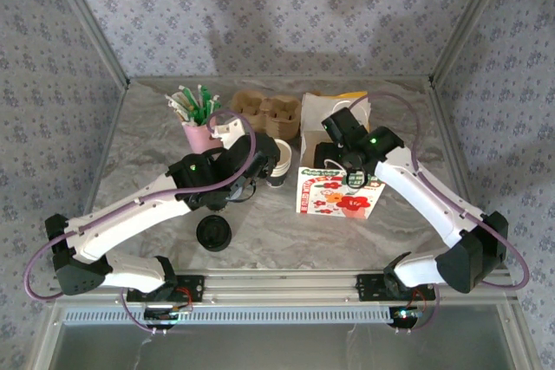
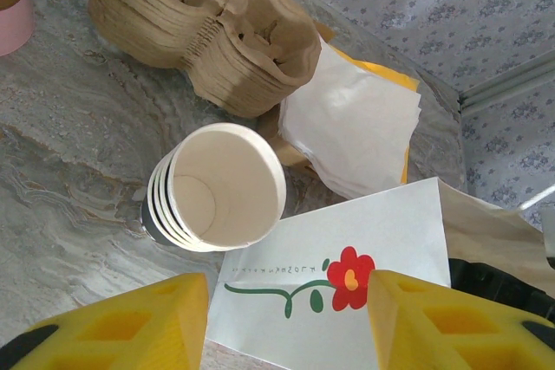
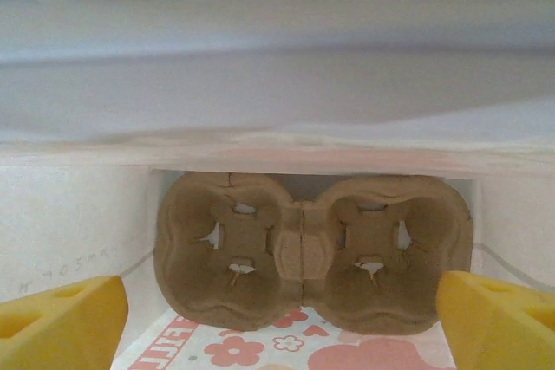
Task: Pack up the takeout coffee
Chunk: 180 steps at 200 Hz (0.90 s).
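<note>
R gripper (image 3: 277, 322) sits in mouth of flowered bag (image 1: 340, 195), jaws wide apart, holding nothing; pulp carrier (image 3: 312, 249) lies on bag floor. L gripper (image 2: 286, 318), just left of bag, abt half open, empty. Takeout coffee (image 1: 213, 233) stands well left of bag, toward arm bases.

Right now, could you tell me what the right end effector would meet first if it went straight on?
Probably the cardboard cup carrier lying in the white paper bag: the right end effector, jaws wide, points straight at it. Depth is hard to judge.
</note>
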Each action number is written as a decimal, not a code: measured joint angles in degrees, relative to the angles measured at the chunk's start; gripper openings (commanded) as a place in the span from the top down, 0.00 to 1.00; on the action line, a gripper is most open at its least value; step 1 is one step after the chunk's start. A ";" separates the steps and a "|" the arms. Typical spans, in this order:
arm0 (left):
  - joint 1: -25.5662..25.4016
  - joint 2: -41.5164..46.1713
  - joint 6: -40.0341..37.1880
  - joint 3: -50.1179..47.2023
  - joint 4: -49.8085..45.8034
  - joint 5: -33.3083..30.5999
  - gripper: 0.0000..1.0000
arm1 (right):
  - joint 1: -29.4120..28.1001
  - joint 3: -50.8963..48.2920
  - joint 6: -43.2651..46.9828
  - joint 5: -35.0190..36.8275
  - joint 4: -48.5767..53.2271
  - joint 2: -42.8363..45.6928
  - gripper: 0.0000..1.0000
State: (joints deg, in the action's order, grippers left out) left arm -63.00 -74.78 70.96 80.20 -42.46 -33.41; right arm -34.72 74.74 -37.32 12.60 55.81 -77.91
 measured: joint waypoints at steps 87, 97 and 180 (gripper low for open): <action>0.00 -0.02 -0.02 0.00 0.00 0.42 0.48 | 0.48 4.87 0.70 -3.65 5.79 0.92 0.00; 0.00 -0.09 -0.02 0.07 -0.02 0.42 0.47 | 0.52 5.42 1.03 -3.96 6.38 1.29 0.00; 0.00 -0.74 -0.24 0.87 -0.20 0.61 0.47 | 0.74 10.75 3.34 -7.30 10.25 1.79 0.00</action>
State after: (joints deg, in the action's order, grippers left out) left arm -63.00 -75.53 70.72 81.08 -42.65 -32.80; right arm -33.98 85.49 -33.98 5.30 66.06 -76.12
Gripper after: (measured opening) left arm 0.527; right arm 0.997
